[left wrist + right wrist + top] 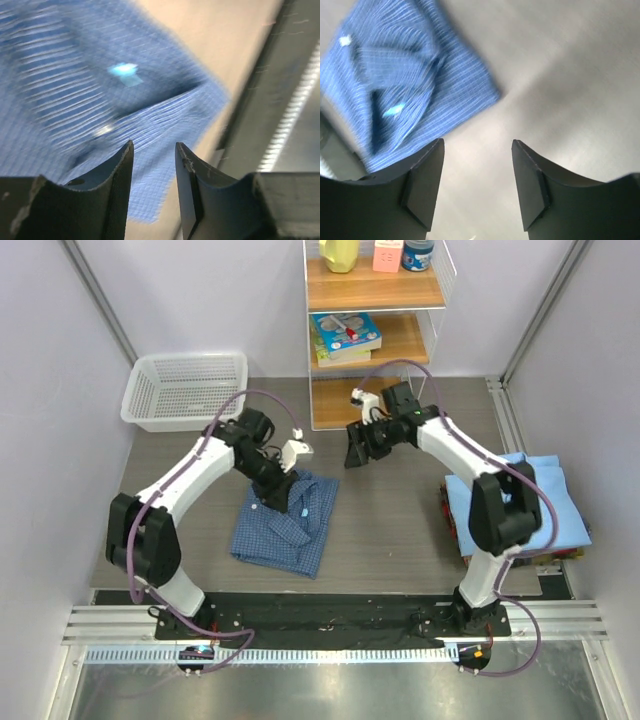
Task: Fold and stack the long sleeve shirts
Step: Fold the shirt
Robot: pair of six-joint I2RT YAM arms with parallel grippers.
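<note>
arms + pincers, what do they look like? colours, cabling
Left arm and right arm: white shells, black joints, with a purplish cable looping along each. Left pincer and right pincer: black, two fingers tapering to pointed tips.

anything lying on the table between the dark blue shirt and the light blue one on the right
Nothing visible: the table between the dark blue shirt and the light blue shirt is bare. The right arm stands over the light blue shirt's left part; the right gripper hangs farther back.
</note>
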